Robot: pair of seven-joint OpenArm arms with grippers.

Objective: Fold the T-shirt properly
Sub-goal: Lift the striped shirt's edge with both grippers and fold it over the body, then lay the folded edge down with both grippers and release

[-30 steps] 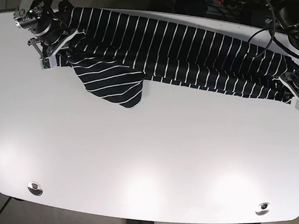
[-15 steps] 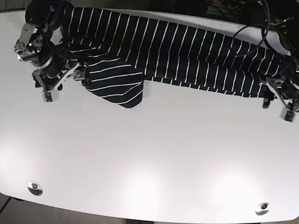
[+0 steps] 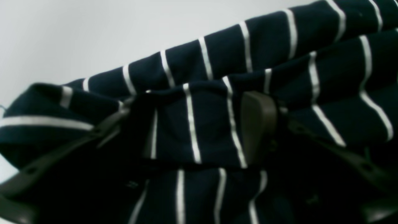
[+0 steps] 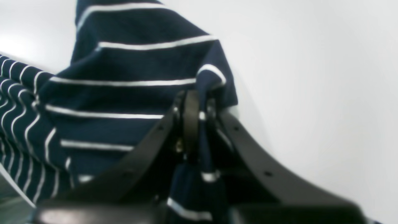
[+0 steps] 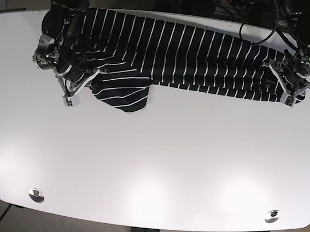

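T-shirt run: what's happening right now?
Two arms are folding a striped T-shirt lying across the far side of the white table. The right gripper is shut on a fold of fabric at one end. The left gripper is at the other end, with cloth between its fingers; whether it has closed is unclear.

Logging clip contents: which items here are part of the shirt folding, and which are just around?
In the job:
striped T-shirt
left claw, with the shirt between its fingers
right claw, shut on the shirt

Just around:
white table
cables behind the table
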